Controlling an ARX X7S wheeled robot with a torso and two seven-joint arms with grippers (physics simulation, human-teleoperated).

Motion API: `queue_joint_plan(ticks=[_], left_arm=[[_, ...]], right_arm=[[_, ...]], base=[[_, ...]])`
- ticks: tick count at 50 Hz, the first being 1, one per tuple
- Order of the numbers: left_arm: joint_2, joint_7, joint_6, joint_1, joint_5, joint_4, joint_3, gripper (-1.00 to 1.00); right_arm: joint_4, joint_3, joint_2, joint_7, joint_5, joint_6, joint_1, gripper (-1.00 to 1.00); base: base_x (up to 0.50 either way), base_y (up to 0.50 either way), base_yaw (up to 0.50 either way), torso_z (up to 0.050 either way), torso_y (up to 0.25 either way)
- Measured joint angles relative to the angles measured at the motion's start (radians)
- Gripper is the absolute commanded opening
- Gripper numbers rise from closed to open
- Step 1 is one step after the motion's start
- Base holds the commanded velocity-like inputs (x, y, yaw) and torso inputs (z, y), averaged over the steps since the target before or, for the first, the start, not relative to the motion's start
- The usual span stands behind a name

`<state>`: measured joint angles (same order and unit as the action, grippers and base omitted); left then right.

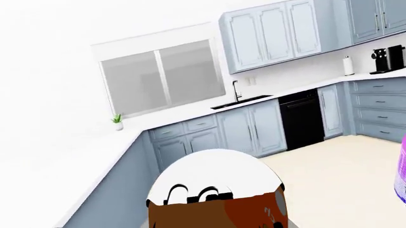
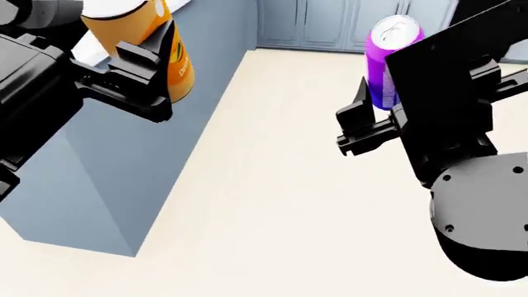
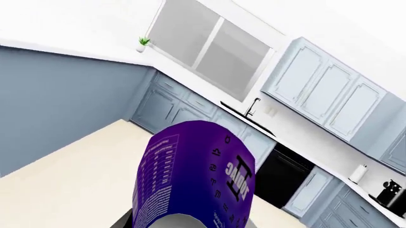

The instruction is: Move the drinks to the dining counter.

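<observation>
My left gripper (image 2: 151, 73) is shut on the golden-yellow can (image 2: 169, 46), held upright, high beside the dining counter's grey-blue panel (image 2: 123, 167). In the left wrist view the can (image 1: 216, 206) fills the bottom, with the counter's white top (image 1: 57, 161) to one side. My right gripper (image 2: 381, 96) is shut on the purple can (image 2: 386, 59), upright over the cream floor, well right of the counter. The purple can (image 3: 197, 175) fills the right wrist view, with the counter panel (image 3: 63, 95) beyond. It also shows at the left wrist view's edge (image 1: 401, 175).
Cream floor (image 2: 272, 185) lies between the counter and my right arm. Far off stand blue-grey cabinets (image 1: 254, 128), a sink with a tap (image 1: 241, 99), a black dishwasher (image 1: 301, 118), a window (image 1: 161, 76) and a small plant (image 1: 118, 121) on the counter's far end.
</observation>
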<state>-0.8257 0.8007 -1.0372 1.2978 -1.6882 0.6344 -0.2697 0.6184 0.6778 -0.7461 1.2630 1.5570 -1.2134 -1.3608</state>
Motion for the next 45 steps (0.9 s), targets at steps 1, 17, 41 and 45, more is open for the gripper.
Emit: queue_joint_plan(ticks=[1,17,41,45], left_arm=[[0.007,-0.012,-0.004,0.011,0.015,-0.017,-0.008,-1.00],[0.125,-0.240,-0.022,0.165,0.333,-0.350,-0.181,-1.00],[0.189,-0.386,-0.007,0.273,0.536,-0.583,-0.303,-1.00],[0.185,-0.390,-0.005,0.270,0.542,-0.587,-0.307,-1.00]], right_arm=[[-0.015,0.003,0.007,-0.010,-0.004,-0.007,-0.017,-1.00],[-0.298,0.106,0.103,-0.252,-0.209,-0.045,-0.239,-1.00],[-0.476,0.196,0.144,-0.412,-0.347,-0.057,-0.368,-1.00],[-0.482,0.205,0.146,-0.421,-0.353,-0.056,-0.370,-1.00]], base=[[-0.54,0.22,0.00,0.000,0.010],[-0.54,0.22,0.00,0.001,0.001],[-0.54,0.22,0.00,0.000,0.002],[-0.54,0.22,0.00,0.000,0.000]])
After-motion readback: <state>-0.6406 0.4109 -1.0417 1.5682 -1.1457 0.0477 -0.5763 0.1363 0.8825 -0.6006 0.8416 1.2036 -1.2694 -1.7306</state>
